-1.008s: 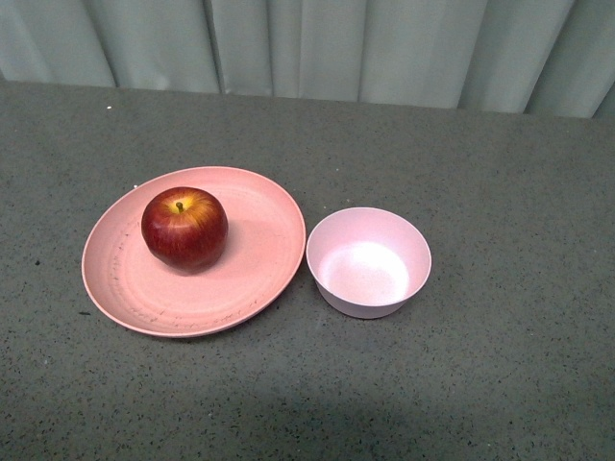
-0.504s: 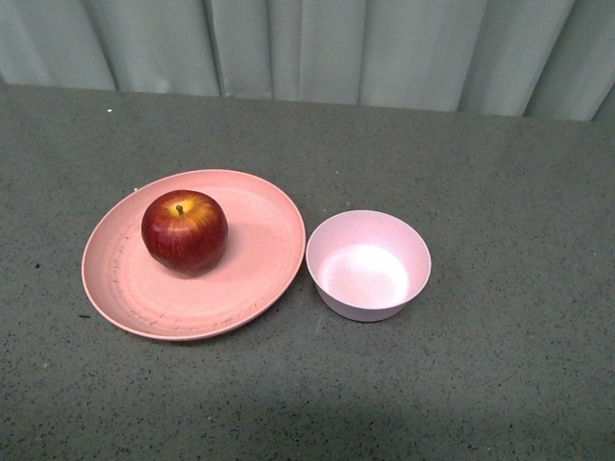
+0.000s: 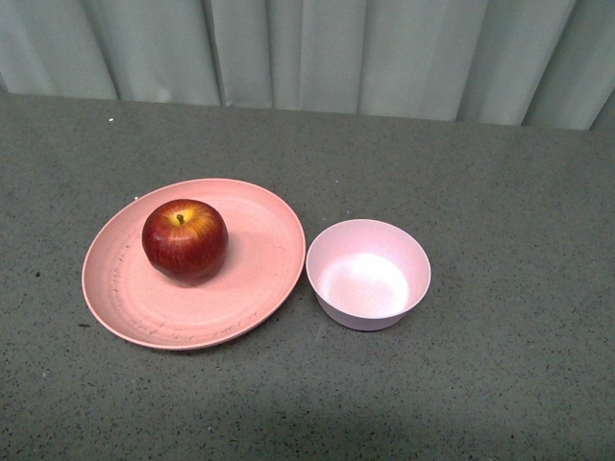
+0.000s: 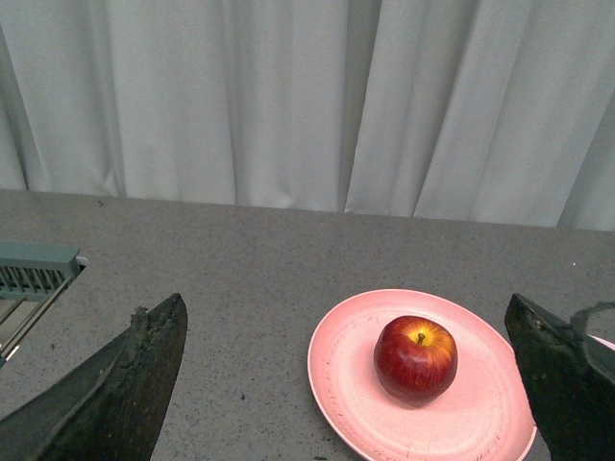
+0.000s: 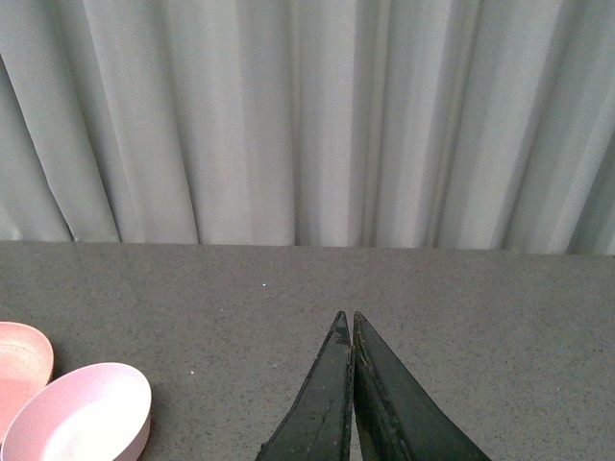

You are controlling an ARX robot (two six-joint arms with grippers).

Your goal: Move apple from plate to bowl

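While the apple [image 3: 184,239] sits stem-up on the plate [image 3: 252,288], left of its middle, a broad stretch of pink plate shows on its near and right sides. The bowl [image 3: 368,275] stands just right of the plate, rims nearly meeting; whether they touch cannot be told. Grey table [image 3: 509,202] runs open around both, back to the curtain [image 3: 384,48]. The left gripper [image 4: 346,305] has its fingers spread wide, with the apple framed between them, further off. The right gripper [image 5: 348,322] has its fingers pressed together over bare table.
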